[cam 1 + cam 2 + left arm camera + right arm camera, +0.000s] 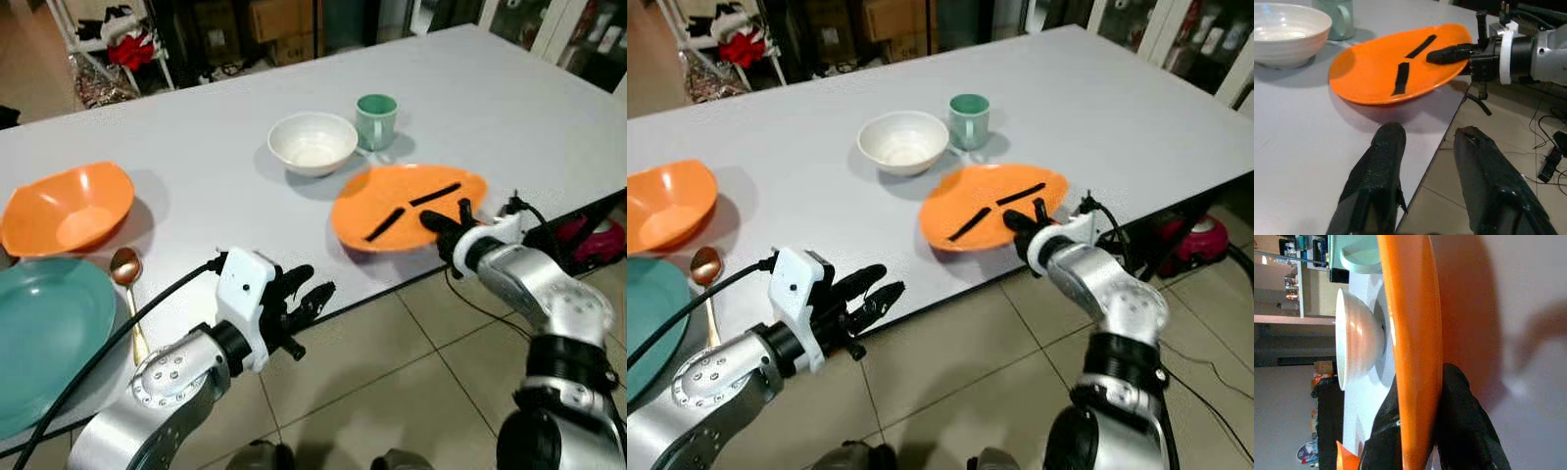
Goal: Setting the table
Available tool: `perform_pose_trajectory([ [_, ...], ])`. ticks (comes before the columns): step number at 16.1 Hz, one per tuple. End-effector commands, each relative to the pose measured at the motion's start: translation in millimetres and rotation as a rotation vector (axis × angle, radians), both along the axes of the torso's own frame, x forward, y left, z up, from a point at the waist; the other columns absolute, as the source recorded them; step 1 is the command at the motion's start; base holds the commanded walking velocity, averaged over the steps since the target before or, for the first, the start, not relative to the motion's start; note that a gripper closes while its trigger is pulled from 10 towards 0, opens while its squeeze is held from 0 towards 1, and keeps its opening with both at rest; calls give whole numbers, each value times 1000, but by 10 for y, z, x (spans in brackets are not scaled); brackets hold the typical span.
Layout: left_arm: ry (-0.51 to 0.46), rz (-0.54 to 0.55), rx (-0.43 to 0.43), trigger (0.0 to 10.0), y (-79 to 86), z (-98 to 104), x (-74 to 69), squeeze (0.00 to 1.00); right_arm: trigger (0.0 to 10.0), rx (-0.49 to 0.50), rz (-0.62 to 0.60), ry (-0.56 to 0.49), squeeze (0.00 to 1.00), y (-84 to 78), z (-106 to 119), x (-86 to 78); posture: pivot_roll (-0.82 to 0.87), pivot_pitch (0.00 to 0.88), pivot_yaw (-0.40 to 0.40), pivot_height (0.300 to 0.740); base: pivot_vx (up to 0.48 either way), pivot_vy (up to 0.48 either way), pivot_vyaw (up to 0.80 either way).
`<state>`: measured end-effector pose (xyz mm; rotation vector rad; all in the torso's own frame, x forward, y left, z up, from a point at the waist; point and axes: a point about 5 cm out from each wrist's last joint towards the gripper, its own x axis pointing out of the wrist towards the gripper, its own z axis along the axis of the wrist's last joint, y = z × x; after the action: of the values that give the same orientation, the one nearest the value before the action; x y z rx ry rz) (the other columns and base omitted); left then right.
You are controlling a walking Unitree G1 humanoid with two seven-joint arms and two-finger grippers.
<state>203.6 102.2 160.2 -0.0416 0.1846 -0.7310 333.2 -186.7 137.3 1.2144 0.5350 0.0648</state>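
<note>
Plate (392, 201), orange, beside the white bowl (313, 142): my right claw (448, 227) pinches its rim closed; next I must carry it level.

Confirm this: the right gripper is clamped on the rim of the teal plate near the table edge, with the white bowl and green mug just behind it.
Wrong colour. The right gripper is clamped on the orange plate, as the right wrist view shows; white bowl and green mug sit behind it.
</note>
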Motion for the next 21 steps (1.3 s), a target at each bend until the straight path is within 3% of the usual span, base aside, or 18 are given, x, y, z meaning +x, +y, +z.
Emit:
perform_pose_trajectory([
  [1, -9, -11, 9, 10000, 1, 33, -18, 1000, 10000, -29, 13, 16, 0, 35, -25, 44, -83, 121, 63, 740, 0, 0, 0],
  [3, -9, -4, 20, 10000, 7, 34, -10, 1000, 10000, -36, 35, 31, 0, 80, -80, 105, -79, 123, 65, 740, 0, 0, 0],
  [4, -9, -2, 23, 10000, 10, 36, -8, 1000, 10000, -44, 48, 42, 173, 110, -102, 131, -74, 125, 65, 740, 0, 0, 0],
  [5, -8, -1, 24, 10000, 9, 38, -12, 976, 10000, -52, 54, 51, 671, 122, -113, 148, -73, 125, 64, 740, 0, 0, 0],
  [6, -6, 0, 25, 10000, 10, 40, -15, 592, 10000, -54, 53, 60, 1000, 122, -119, 157, -72, 125, 60, 740, 0, 0, 0],
  [7, -2, 6, 24, 10000, 17, 40, -23, 47, 10000, -62, 48, 70, 1000, 107, -131, 158, -71, 124, 56, 740, 0, 0, 0],
  [8, -1, 8, 24, 10000, 18, 39, -26, 0, 10000, -61, 47, 72, 1000, 98, -136, 156, -71, 124, 56, 740, 0, 0, 0],
  [13, 12, 17, 20, 10000, 17, 18, -49, 0, 10000, -38, 36, 115, 1000, 30, -196, 78, -82, 116, 57, 740, 0, 0, 0],
  [18, 23, 36, 22, 10000, 30, -16, -38, 0, 10000, -82, 72, 175, 1000, 3, -240, -106, -106, 89, 62, 740, 0, 0, 0],
  [21, 29, 67, 24, 10000, 64, -48, -44, 0, 10000, -161, 77, 192, 1000, -55, -197, -209, -110, 79, 58, 740, 0, 0, 0],
])
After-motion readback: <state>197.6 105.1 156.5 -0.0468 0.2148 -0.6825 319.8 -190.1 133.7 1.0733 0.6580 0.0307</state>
